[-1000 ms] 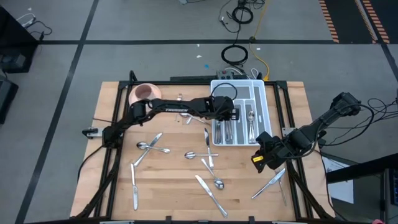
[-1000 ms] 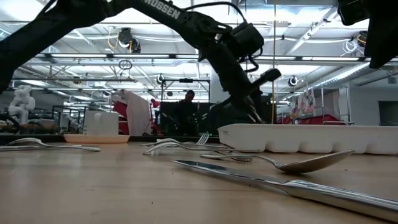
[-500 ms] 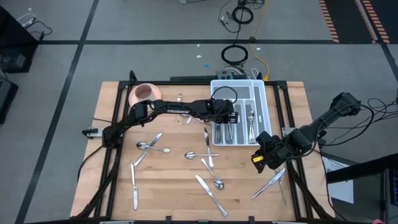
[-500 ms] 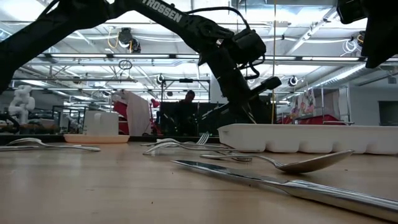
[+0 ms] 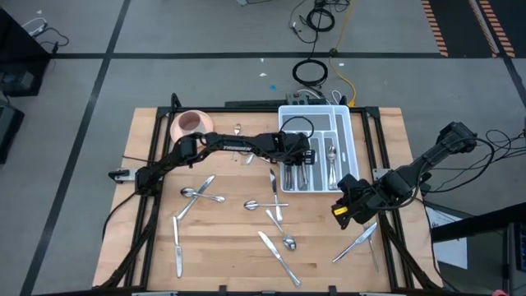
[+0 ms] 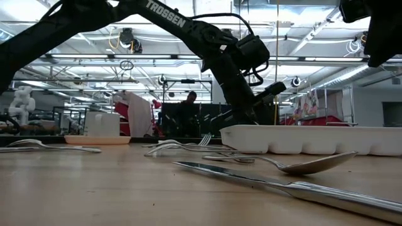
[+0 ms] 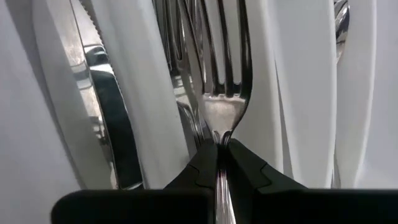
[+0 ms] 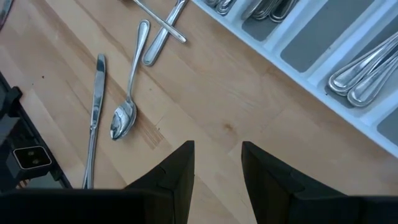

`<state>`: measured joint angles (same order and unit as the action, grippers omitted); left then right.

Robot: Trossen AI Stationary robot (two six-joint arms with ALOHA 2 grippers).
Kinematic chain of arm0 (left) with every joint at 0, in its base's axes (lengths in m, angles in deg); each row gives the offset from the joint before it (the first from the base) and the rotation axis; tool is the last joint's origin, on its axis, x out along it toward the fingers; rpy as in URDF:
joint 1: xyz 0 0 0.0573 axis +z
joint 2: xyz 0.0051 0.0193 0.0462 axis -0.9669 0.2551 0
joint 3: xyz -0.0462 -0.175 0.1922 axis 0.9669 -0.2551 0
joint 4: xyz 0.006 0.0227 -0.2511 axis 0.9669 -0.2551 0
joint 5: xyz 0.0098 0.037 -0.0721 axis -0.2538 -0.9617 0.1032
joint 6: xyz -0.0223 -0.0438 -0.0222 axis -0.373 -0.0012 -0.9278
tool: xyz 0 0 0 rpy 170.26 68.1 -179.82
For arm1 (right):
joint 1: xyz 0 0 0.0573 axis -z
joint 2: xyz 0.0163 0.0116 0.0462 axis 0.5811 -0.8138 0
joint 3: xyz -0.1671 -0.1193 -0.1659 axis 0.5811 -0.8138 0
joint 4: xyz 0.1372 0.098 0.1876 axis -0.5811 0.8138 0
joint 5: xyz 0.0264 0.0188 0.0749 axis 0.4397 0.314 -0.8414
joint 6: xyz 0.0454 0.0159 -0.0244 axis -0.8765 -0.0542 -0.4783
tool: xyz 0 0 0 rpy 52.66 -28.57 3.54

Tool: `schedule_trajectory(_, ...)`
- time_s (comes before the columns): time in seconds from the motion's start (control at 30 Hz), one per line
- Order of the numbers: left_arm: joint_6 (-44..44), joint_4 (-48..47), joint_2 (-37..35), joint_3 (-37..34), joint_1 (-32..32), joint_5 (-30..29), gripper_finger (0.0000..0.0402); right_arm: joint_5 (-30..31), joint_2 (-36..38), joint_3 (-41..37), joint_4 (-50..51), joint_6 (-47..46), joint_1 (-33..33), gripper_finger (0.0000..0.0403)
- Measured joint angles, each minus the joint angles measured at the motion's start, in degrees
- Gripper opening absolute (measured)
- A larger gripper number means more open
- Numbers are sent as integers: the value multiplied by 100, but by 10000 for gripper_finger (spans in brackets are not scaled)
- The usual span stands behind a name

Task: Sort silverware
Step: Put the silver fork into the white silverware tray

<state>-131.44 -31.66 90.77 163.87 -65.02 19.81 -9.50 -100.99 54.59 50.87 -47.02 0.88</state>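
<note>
**Left hand grips fork over tray; right hand idle, fingers apart**

Left hand [image 5: 309, 154]: extended from the left side of the bench [image 5: 230, 247] to the white tray [image 5: 341, 117] at the rear centre. It sits low over the tray's near-left compartments. The left wrist view shows its fingers [image 7: 202, 165] clenched on the neck of a fork [image 7: 219, 93], tines pointing away from the hand. The fork hangs over a compartment already holding other forks; a knife [image 7: 102, 93] lies in the neighbouring compartment. Whether the held fork touches those beneath it cannot be told.

Right hand [image 5: 345, 205]: stationed at the bench's right edge, just off the tray's near-right corner. The right wrist view shows its fingers [image 8: 177, 171] apart with nothing between them, bare bench below.

Silverware: part is in the tray, with forks, knives and spoons [image 5: 331, 160] in separate lengthwise compartments. The remainder is loose on the bench: a spoon and a knife [image 5: 197, 191] left of centre, a knife [image 5: 177, 245] near the left front, a crossed group [image 5: 275, 197] at centre, a knife and a spoon [image 5: 279, 247] at the front, and two pieces [image 5: 362, 242] at the right front, below the right hand.

Other: a pink bowl [image 5: 191, 123] stands at the rear left, well apart from the tray.
</note>
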Motion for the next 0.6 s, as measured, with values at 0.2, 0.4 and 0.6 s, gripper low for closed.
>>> schedule_trajectory(0.2, 4, -6, 1, 0, 2, 3, 24, -4, 0, 0, -78, 166, 0, 125)
schedule_trajectory(0.4, 57, 32, 7, 0, 11, 151, 55, -4, 0, 0, -164, 267, 0, 125)
schedule_trajectory(0.6, 22, 89, 7, 0, 24, 373, 109, -6, 0, 0, -169, 329, 0, 125)
